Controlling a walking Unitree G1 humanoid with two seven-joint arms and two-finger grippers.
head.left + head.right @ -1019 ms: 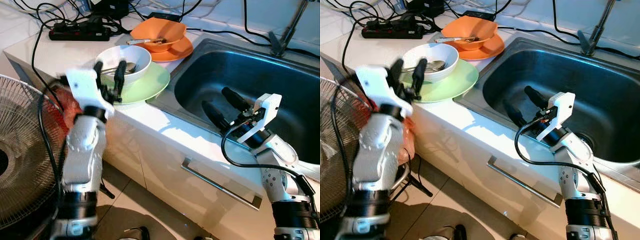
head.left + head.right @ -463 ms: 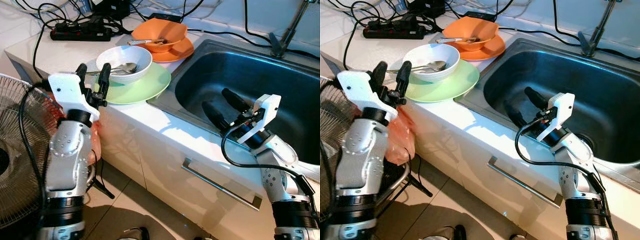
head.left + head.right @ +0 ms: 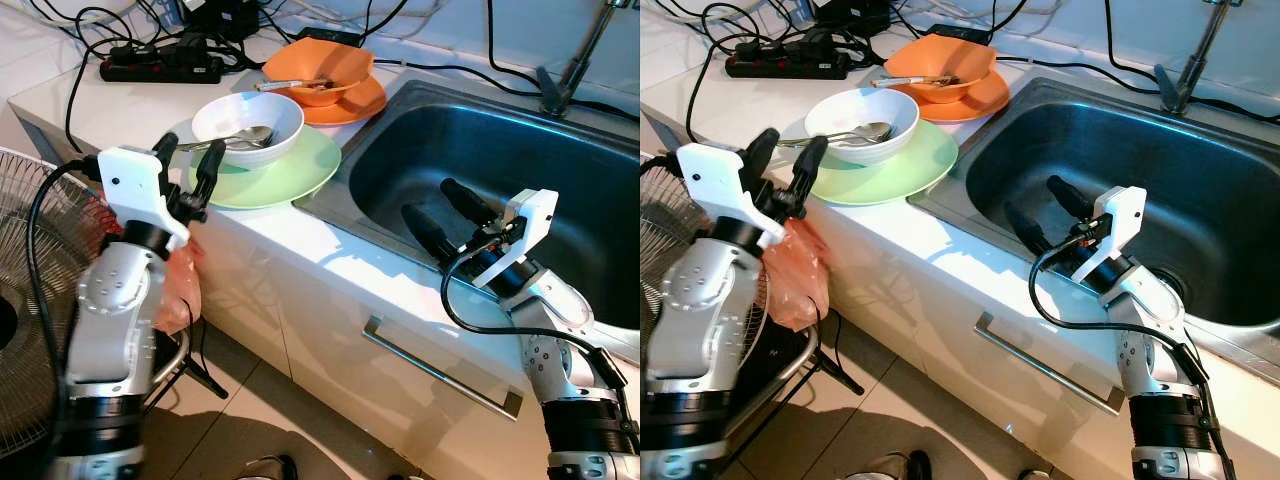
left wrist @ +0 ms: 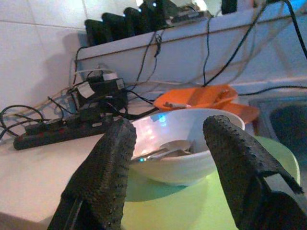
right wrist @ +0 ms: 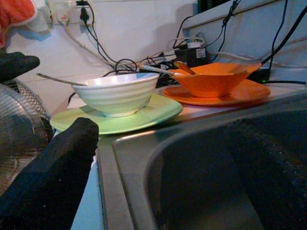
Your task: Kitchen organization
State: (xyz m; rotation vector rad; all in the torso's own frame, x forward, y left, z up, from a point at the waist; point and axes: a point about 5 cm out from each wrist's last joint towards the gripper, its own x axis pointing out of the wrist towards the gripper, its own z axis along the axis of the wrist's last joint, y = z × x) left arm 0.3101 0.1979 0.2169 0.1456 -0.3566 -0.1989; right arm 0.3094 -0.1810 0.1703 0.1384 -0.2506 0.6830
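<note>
A white bowl (image 3: 250,126) holding metal spoons (image 3: 243,137) sits on a light green plate (image 3: 285,172) on the white counter. Behind it an orange bowl (image 3: 318,63) with a utensil rests on an orange plate (image 3: 350,103). My left gripper (image 3: 187,167) is open at the counter's front edge, just short of the green plate, pointing at the white bowl (image 4: 180,143). My right gripper (image 3: 438,210) is open and empty, its fingers hanging over the front rim of the steel sink (image 3: 500,140).
A black power strip (image 3: 160,66) and tangled cables lie at the back of the counter. A fan grille (image 3: 40,300) and an orange bag (image 3: 180,290) stand left of the cabinet. A faucet (image 3: 570,60) rises behind the sink. A drawer handle (image 3: 440,370) runs below.
My left arm has drawn back from the white bowl toward the counter's front edge and lowered slightly, fingers still open. The right arm has barely moved.
</note>
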